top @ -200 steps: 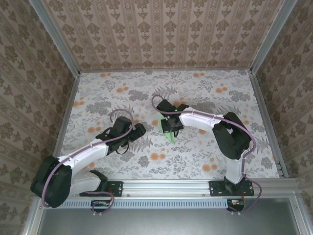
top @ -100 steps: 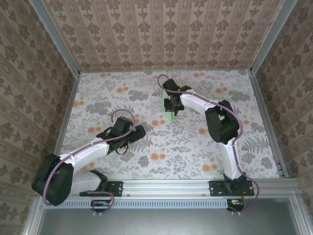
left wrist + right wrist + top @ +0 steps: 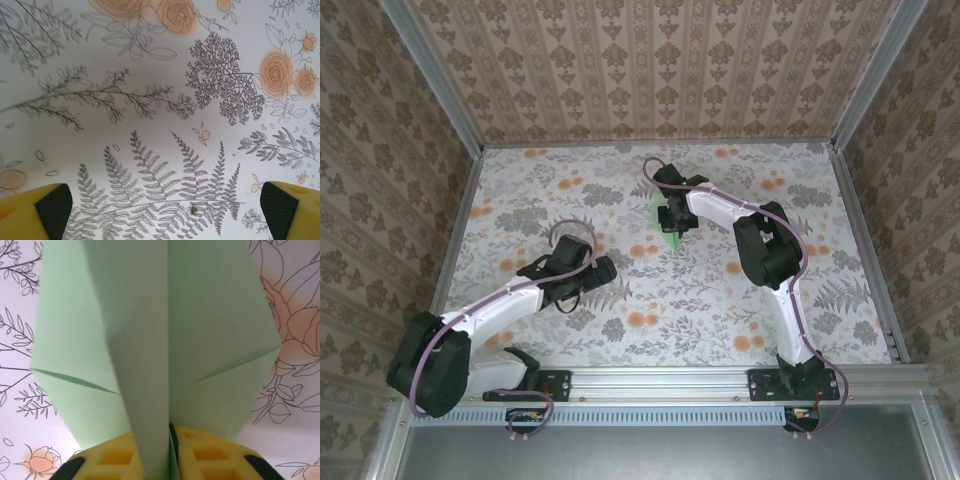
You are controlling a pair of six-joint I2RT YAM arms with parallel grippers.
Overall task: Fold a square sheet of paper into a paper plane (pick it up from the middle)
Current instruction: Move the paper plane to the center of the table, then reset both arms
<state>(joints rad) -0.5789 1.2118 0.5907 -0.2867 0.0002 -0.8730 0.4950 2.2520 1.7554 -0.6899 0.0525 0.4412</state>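
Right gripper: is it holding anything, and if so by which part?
Yes. The right gripper is shut on the paper plane, pinching its central fold, with the wings spread to either side.

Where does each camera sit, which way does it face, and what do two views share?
Top external: above, behind the bases, looking down on the table; both arms show.
Left wrist: on the left arm, looking down at the table; the open left gripper shows.
Right wrist: on the right arm, looking along the right gripper, shut on the plane.
Shared: top and right wrist, the plane.
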